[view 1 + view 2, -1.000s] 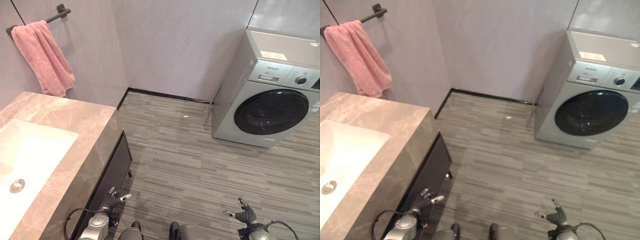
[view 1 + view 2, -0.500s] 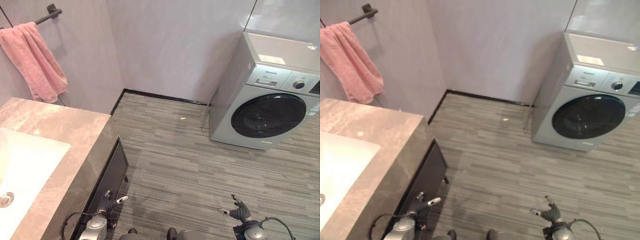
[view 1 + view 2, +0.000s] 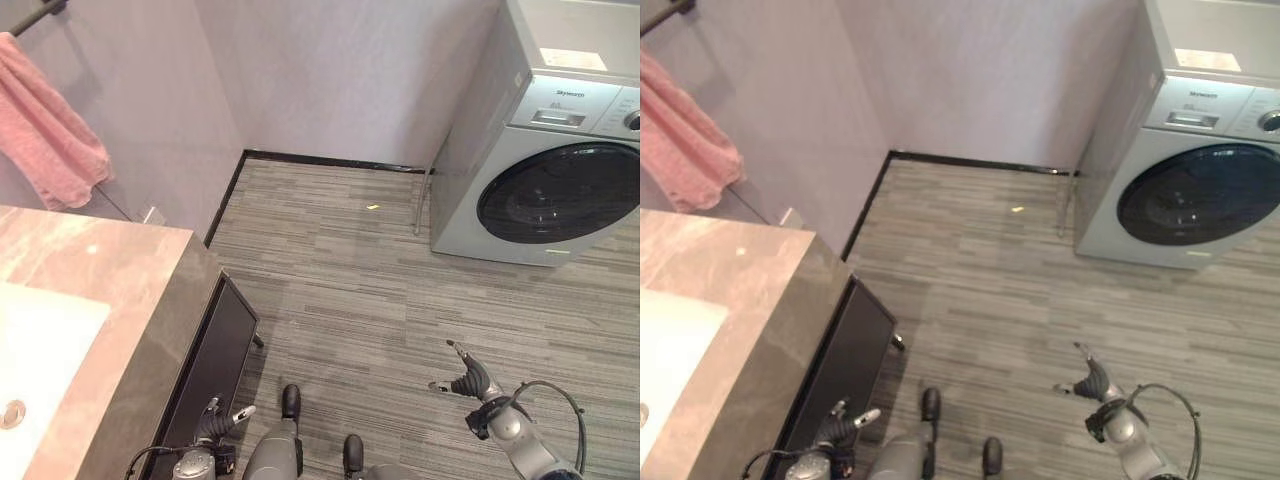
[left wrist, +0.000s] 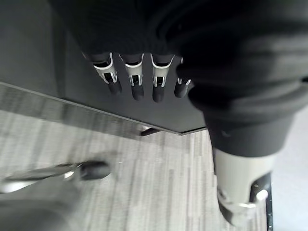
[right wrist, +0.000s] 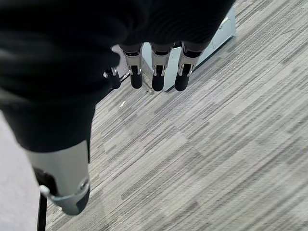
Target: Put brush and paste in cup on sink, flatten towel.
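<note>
The pink towel (image 3: 45, 135) hangs bunched from a wall rail at the upper left of the frame, above the marble counter (image 3: 120, 270) and white sink (image 3: 40, 350). The left hand (image 3: 222, 424) and right hand (image 3: 468, 381) sit low over the floor, fingers relaxed and empty.

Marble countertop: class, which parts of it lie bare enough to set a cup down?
The brown marble countertop is bare between the white sink basin and its outer edge, and again toward the wall under the pink towel. Nothing crowds it.
</note>
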{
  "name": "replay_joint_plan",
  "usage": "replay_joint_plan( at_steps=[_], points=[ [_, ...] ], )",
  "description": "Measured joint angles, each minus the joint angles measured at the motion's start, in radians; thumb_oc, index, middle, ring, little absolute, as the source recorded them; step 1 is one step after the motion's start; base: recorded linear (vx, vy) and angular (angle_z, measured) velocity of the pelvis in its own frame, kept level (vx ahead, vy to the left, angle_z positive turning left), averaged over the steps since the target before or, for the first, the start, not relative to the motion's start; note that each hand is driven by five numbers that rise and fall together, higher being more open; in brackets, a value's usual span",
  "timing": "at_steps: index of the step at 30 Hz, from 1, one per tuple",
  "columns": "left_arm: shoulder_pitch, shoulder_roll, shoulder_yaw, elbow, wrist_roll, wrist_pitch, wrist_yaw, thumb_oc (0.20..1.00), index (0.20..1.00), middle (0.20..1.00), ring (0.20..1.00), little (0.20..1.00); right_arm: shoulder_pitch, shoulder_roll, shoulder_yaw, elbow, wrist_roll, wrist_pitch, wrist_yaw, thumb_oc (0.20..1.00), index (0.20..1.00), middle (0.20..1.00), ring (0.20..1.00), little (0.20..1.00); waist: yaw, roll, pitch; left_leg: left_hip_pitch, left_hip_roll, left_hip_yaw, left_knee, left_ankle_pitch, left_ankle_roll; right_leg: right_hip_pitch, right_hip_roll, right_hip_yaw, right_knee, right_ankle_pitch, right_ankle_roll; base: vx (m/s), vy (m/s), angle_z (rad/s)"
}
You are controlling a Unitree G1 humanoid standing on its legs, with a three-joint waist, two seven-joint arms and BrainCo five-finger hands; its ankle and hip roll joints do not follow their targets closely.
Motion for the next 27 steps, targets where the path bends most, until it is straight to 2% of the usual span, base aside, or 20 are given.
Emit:
replay_joint_plan(
  at_steps=[1, 2, 3, 5, 7, 8, 10, 13, 14, 15, 16, 19, 20, 21, 22, 24, 25, 26, 27],
  points=[
    [0.004, 0.002, 0.002, 0.0, 0.0, 0.0, 0.0, 1.0, 1.0, 1.0, 1.0, 1.0, -0.005, 0.002, 0.012, -0.001, 0.001, 0.001, 0.0, 1.0, 1.0, 1.0, 1.0, 1.0, -0.002, 0.003, -0.003, 0.027, 0.001, 0.0, -0.002, 0.009, 0.009, 0.016, -0.003, 0.01, 0.001, -0.02, 0.012, 0.14, 0.022, -0.27],
    [-0.007, 0.006, 0.002, -0.004, 0.0, 0.0, 0.001, 1.0, 1.0, 1.0, 1.0, 1.0, -0.005, 0.005, 0.035, -0.005, 0.001, 0.0, 0.002, 1.0, 1.0, 1.0, 1.0, 1.0, -0.002, -0.017, 0.005, 0.043, -0.012, 0.003, -0.005, 0.005, 0.014, 0.017, -0.021, 0.014, 0.025, -0.032, 0.04, 0.24, 0.035, -0.17],
    [-0.022, 0.021, 0.004, -0.026, 0.0, -0.003, 0.0, 1.0, 1.0, 1.0, 1.0, 1.0, -0.016, 0.009, 0.063, -0.034, 0.0, 0.0, 0.007, 1.0, 1.0, 1.0, 1.0, 1.0, 0.008, -0.06, 0.016, 0.034, -0.045, 0.004, 0.05, -0.014, 0.034, 0.015, -0.057, 0.015, 0.059, -0.053, 0.065, 0.18, 0.028, -0.1],
    [-0.04, 0.029, 0.012, -0.028, 0.0, -0.006, 0.002, 1.0, 1.0, 1.0, 1.0, 1.0, -0.033, 0.023, 0.087, -0.046, -0.016, -0.003, 0.02, 1.0, 1.0, 1.0, 1.0, 1.0, 0.032, -0.103, 0.007, 0.023, -0.075, 0.012, 0.119, -0.059, 0.047, 0.013, -0.096, 0.015, 0.095, -0.089, 0.088, 0.11, 0.024, -0.21],
    [-0.058, 0.028, 0.017, -0.031, 0.0, -0.012, 0.0, 1.0, 1.0, 1.0, 1.0, 1.0, -0.058, 0.029, 0.086, -0.056, -0.038, -0.006, 0.02, 1.0, 1.0, 1.0, 1.0, 1.0, 0.033, -0.113, 0.001, 0.023, -0.101, 0.028, 0.142, -0.079, 0.053, 0.025, -0.125, 0.012, 0.096, -0.107, 0.114, 0.2, 0.057, -0.06],
    [-0.063, 0.027, 0.012, -0.032, 0.001, -0.012, -0.005, 1.0, 1.0, 1.0, 1.0, 1.0, -0.065, 0.028, 0.085, -0.059, -0.043, -0.006, 0.02, 1.0, 1.0, 1.0, 1.0, 1.0, 0.033, -0.113, 0.001, 0.018, -0.108, 0.029, 0.154, -0.09, 0.055, 0.026, -0.131, 0.011, 0.096, -0.113, 0.117, 0.17, 0.053, 0.04],
    [-0.068, 0.009, -0.007, -0.03, 0.001, -0.011, -0.005, 1.0, 1.0, 1.0, 1.0, 1.0, -0.093, 0.032, 0.086, -0.055, -0.051, -0.005, 0.02, 1.0, 1.0, 1.0, 1.0, 1.0, 0.038, -0.107, -0.002, 0.008, -0.121, 0.03, 0.204, -0.149, 0.062, 0.04, -0.147, 0.01, 0.099, -0.149, 0.11, 0.13, 0.045, 0.01],
    [-0.064, 0.005, -0.024, -0.031, 0.003, -0.011, -0.008, 1.0, 1.0, 1.0, 1.0, 1.0, -0.091, 0.032, 0.087, -0.057, -0.067, -0.005, 0.021, 1.0, 1.0, 1.0, 1.0, 1.0, 0.048, -0.108, -0.007, 0.007, -0.131, 0.03, 0.23, -0.174, 0.068, 0.04, -0.157, 0.006, 0.125, -0.17, 0.114, 0.13, 0.051, 0.03],
    [-0.057, -0.003, -0.026, -0.031, 0.015, -0.01, -0.012, 1.0, 1.0, 1.0, 1.0, 1.0, -0.086, 0.03, 0.09, -0.059, -0.068, -0.005, 0.026, 1.0, 1.0, 1.0, 1.0, 1.0, 0.048, -0.105, -0.022, 0.009, -0.135, 0.027, 0.247, -0.214, 0.078, 0.034, -0.158, 0.004, 0.156, -0.191, 0.113, 0.13, 0.059, 0.01],
    [-0.05, -0.003, -0.031, -0.031, 0.031, -0.009, -0.014, 1.0, 1.0, 1.0, 1.0, 1.0, -0.083, 0.03, 0.09, -0.059, -0.068, -0.005, 0.032, 1.0, 1.0, 1.0, 1.0, 1.0, 0.047, -0.106, -0.035, 0.009, -0.135, 0.027, 0.246, -0.226, 0.082, 0.025, -0.159, 0.004, 0.174, -0.202, 0.117, 0.14, 0.06, 0.02],
    [-0.039, 0.0, -0.048, -0.03, 0.055, -0.008, -0.015, 1.0, 1.0, 1.0, 1.0, 1.0, -0.073, 0.029, 0.096, -0.059, -0.068, -0.006, 0.045, 1.0, 1.0, 1.0, 1.0, 1.0, 0.049, -0.113, -0.058, 0.01, -0.142, 0.031, 0.241, -0.238, 0.091, -0.002, -0.167, 0.008, 0.23, -0.231, 0.125, 0.17, 0.084, 0.0],
    [-0.031, 0.022, -0.098, -0.024, 0.178, -0.007, -0.021, 1.0, 1.0, 1.0, 1.0, 1.0, -0.068, 0.02, 0.112, -0.05, -0.067, -0.01, 0.082, 1.0, 1.0, 1.0, 1.0, 1.0, 0.049, -0.112, -0.069, 0.029, -0.156, 0.03, 0.235, -0.271, 0.11, -0.065, -0.178, 0.012, 0.411, -0.262, 0.141, 0.18, 0.146, 0.03],
    [-0.018, 0.018, -0.104, -0.025, 0.209, -0.007, -0.028, 1.0, 1.0, 1.0, 1.0, 1.0, -0.06, 0.018, 0.116, -0.042, -0.068, -0.01, 0.09, 1.0, 1.0, 1.0, 1.0, 1.0, 0.046, -0.103, -0.077, 0.044, -0.155, 0.025, 0.228, -0.267, 0.114, -0.125, -0.182, 0.014, 0.554, -0.26, 0.149, 0.09, 0.166, 0.09],
    [-0.009, 0.019, -0.115, -0.023, 0.233, -0.01, -0.036, 1.0, 1.0, 1.0, 1.0, 1.0, -0.046, 0.012, 0.131, -0.039, -0.07, -0.01, 0.091, 1.0, 1.0, 1.0, 1.0, 1.0, 0.043, -0.106, -0.08, 0.061, -0.167, 0.02, 0.226, -0.279, 0.123, -0.184, -0.19, 0.018, 0.703, -0.243, 0.139, 0.1, 0.164, 0.23],
    [-0.003, 0.021, -0.125, -0.02, 0.239, -0.01, -0.039, 1.0, 1.0, 1.0, 1.0, 1.0, -0.038, 0.009, 0.141, -0.038, -0.071, -0.01, 0.091, 1.0, 1.0, 1.0, 1.0, 1.0, 0.033, -0.105, -0.082, 0.067, -0.174, 0.008, 0.233, -0.282, 0.139, -0.217, -0.198, 0.014, 0.778, -0.216, 0.137, 0.07, 0.112, 0.33],
    [0.001, 0.02, -0.139, -0.018, 0.244, -0.01, -0.046, 1.0, 1.0, 1.0, 1.0, 1.0, -0.027, 0.008, 0.144, -0.036, -0.072, -0.01, 0.091, 1.0, 1.0, 1.0, 1.0, 1.0, 0.011, -0.091, -0.082, 0.067, -0.174, -0.014, 0.25, -0.286, 0.145, -0.271, -0.194, 0.015, 0.893, -0.144, 0.135, 0.16, 0.071, 0.4],
    [0.004, 0.02, -0.148, -0.026, 0.259, -0.012, -0.046, 1.0, 1.0, 1.0, 1.0, 1.0, -0.019, 0.016, 0.138, -0.026, -0.068, -0.019, 0.09, 1.0, 1.0, 1.0, 1.0, 1.0, -0.007, -0.078, -0.071, 0.083, -0.174, -0.045, 0.256, -0.292, 0.16, -0.321, -0.177, 0.031, 0.984, -0.082, 0.139, 0.34, 0.042, 0.39],
    [0.0, 0.02, -0.157, -0.024, 0.285, -0.01, -0.047, 1.0, 1.0, 1.0, 1.0, 1.0, -0.008, 0.02, 0.126, -0.028, -0.064, -0.018, 0.09, 1.0, 1.0, 1.0, 1.0, 1.0, -0.029, -0.074, -0.066, 0.09, -0.176, -0.064, 0.259, -0.3, 0.171, -0.335, -0.156, 0.038, 0.986, -0.097, 0.138, 0.33, 0.015, 0.48],
    [-0.008, 0.042, -0.188, -0.024, 0.355, -0.011, -0.049, 1.0, 1.0, 1.0, 1.0, 1.0, 0.013, 0.043, 0.085, -0.036, -0.031, -0.024, 0.1, 1.0, 1.0, 1.0, 1.0, 1.0, -0.053, -0.05, -0.047, 0.114, -0.163, -0.086, 0.242, -0.3, 0.17, -0.365, -0.121, 0.05, 0.912, -0.155, 0.127, 0.24, -0.005, 0.38]
  ],
)
